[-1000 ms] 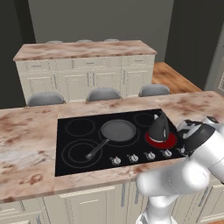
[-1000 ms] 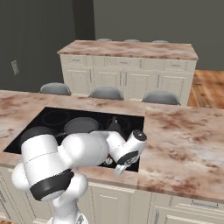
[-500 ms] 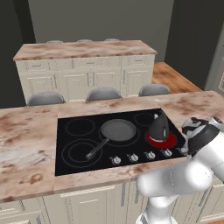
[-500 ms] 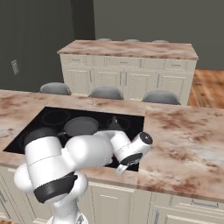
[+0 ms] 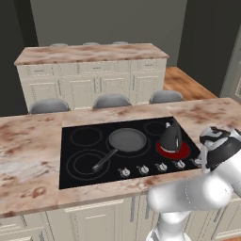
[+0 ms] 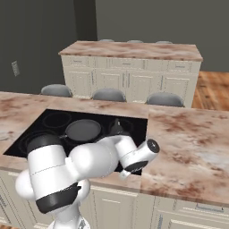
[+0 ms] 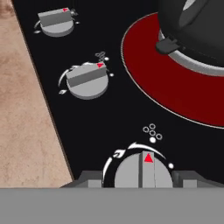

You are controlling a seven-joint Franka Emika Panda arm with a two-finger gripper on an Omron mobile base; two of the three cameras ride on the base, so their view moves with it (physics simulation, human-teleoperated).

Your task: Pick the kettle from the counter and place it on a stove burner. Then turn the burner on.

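Note:
The dark kettle point(image 5: 170, 135) stands upright on the right front stove burner point(image 5: 174, 150), which glows red. In the hand view the kettle point(image 7: 192, 26) fills the top right over the red burner point(image 7: 175, 87). My gripper point(image 7: 140, 181) hangs over the front edge of the cooktop, and its dark fingertips point(image 7: 89, 179) stand on either side of a grey knob point(image 7: 143, 171) with small gaps, so it is open. From the left base the gripper point(image 5: 202, 161) sits just right of the knob row. The marbled counter point(image 5: 28, 155) surrounds the cooktop.
A grey long-handled frying pan point(image 5: 127, 140) lies on the middle of the black cooktop point(image 5: 84, 162). Four more knobs point(image 7: 87, 81) lie along the cooktop's front strip. An island with cream cabinets point(image 5: 89, 80) and three stools stands behind.
The jaws have widened slightly around the knob and the hand has drifted a little to the right. The kettle stays on the red burner.

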